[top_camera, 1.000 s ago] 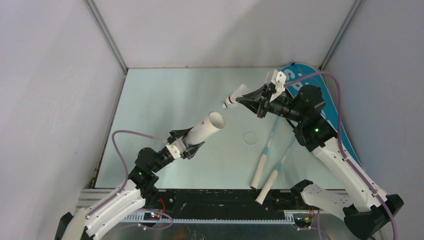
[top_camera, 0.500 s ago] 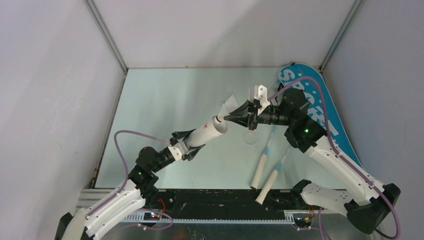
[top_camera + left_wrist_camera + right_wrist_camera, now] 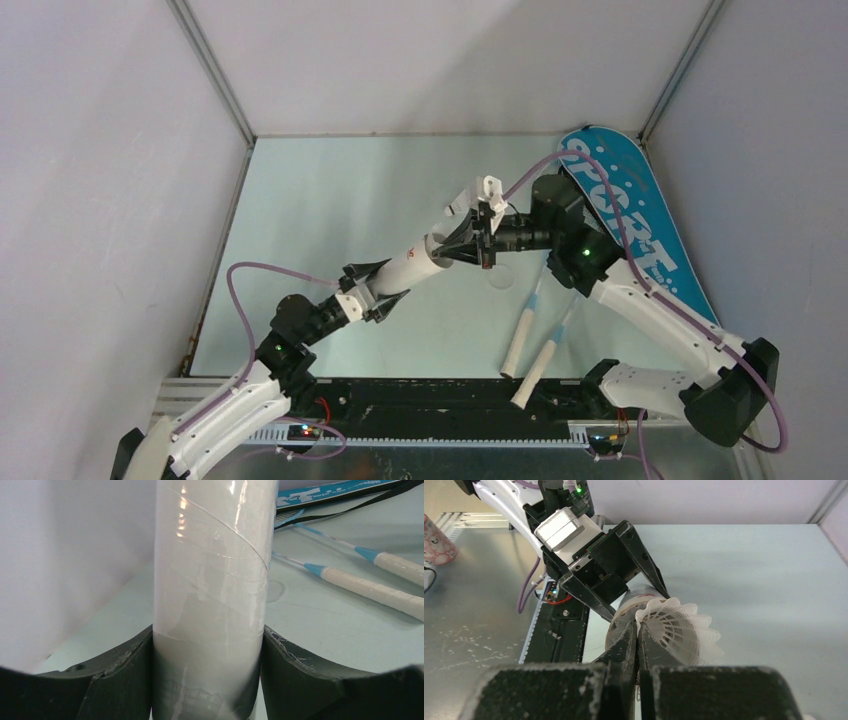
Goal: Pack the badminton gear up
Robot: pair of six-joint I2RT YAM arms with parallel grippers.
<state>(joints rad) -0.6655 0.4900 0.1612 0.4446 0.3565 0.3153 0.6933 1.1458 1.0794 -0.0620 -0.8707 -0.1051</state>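
My left gripper (image 3: 375, 290) is shut on the long white tube (image 3: 412, 267) and holds it tilted up off the table, mouth toward the right arm; the tube fills the left wrist view (image 3: 212, 580). My right gripper (image 3: 447, 246) is shut on the skirt edge of a white shuttlecock (image 3: 674, 630) and holds it at the tube's open mouth (image 3: 624, 622); in the top view the shuttlecock is partly hidden by the fingers. Two rackets with cream handles (image 3: 523, 340) lie right of centre. The blue "SPORT" bag (image 3: 625, 220) lies at the back right.
A faint round mark (image 3: 499, 276) shows on the table under the right arm. White walls close in left, back and right. A black rail (image 3: 430, 400) runs along the near edge.
My right gripper has carried the shuttlecock left and down, from beside the bag to the tube's mouth. The left arm has barely moved.
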